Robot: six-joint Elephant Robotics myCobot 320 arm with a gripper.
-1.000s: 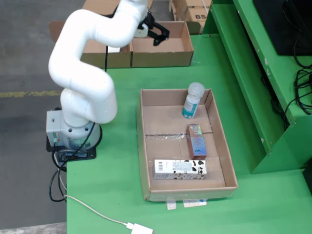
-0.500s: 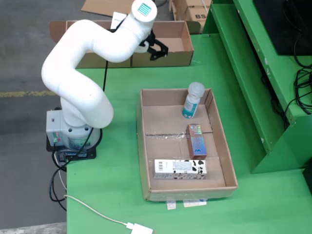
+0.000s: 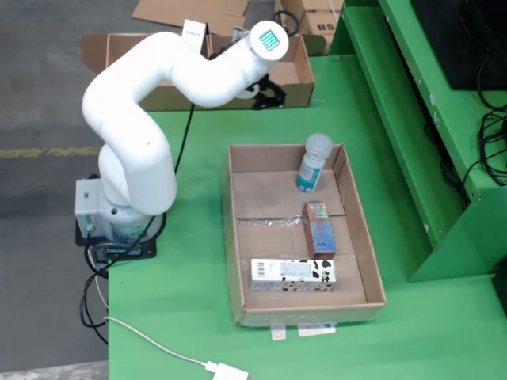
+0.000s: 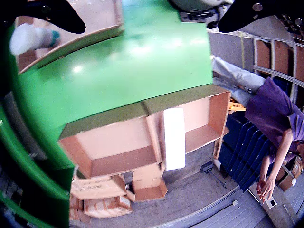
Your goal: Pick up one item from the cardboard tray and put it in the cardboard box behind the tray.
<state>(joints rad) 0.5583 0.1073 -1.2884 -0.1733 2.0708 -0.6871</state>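
In the fixed view the claw [image 3: 265, 93] is mostly hidden at the box [image 3: 273, 85]; the wrist view shows it wide open, empty. Bottle [image 3: 313, 163] and two cartons remain in the tray [image 3: 234, 237]; only the wrist view shows a person [image 4: 275, 118].

Green table [image 3: 198, 269] carries all. Cardboard tray [image 3: 235, 261] sits right of centre in the fixed view. Cardboard box [image 3: 261, 91] at 12 o'clock from tray, apart from it. White cable [image 3: 154, 342] with plug [image 3: 226, 371] at 7 o'clock, near front edge.
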